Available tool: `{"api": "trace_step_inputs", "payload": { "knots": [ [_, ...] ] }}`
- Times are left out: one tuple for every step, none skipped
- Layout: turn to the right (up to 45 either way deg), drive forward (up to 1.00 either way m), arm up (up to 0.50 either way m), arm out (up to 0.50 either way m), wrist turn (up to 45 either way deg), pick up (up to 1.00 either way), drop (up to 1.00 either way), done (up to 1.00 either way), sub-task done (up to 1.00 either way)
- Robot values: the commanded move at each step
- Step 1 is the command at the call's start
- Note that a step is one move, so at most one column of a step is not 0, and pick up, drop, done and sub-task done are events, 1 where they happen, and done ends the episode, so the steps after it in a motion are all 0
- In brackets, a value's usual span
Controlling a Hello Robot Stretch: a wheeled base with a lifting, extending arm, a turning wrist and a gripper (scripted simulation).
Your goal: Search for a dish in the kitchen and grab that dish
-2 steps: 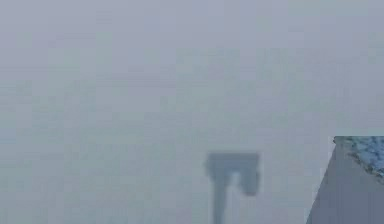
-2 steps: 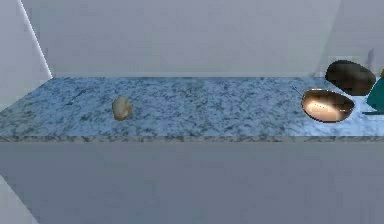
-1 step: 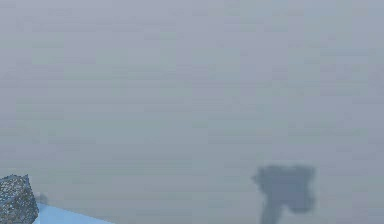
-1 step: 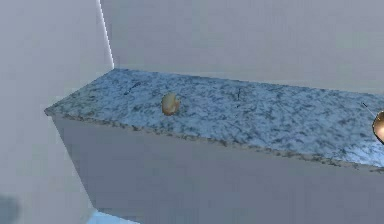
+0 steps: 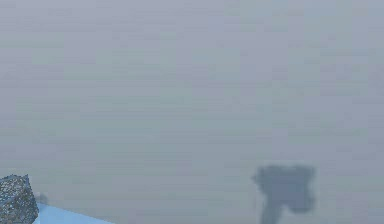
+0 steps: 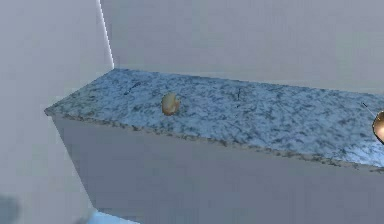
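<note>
In the arm side view a speckled grey stone counter (image 6: 260, 115) runs across the picture. At its right end, cut by the picture's edge, lies the brown and orange rim of a round thing (image 6: 379, 127); I cannot tell whether it is a dish. A small tan rounded lump (image 6: 171, 103) sits on the counter's left part, close to its near edge.
The counter's plain grey front panel (image 6: 200, 180) drops to a pale blue floor (image 6: 105, 217). Grey walls stand behind and left of the counter. In the forward view a grey wall (image 5: 190, 90) is close ahead, with a speckled stone corner (image 5: 16, 200) at the bottom left.
</note>
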Motion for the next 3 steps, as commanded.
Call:
{"api": "trace_step_inputs", "payload": {
  "knots": [
    [0.0, 0.0, 0.38, 0.0, 0.0, 0.0, 0.0, 0.0, 0.0],
    [0.0, 0.0, 0.0, 0.48, 0.0, 0.0, 0.0, 0.0, 0.0],
    [0.0, 0.0, 0.0, 0.0, 45.0, 0.0, 0.0, 0.0, 0.0]
  ]
}}
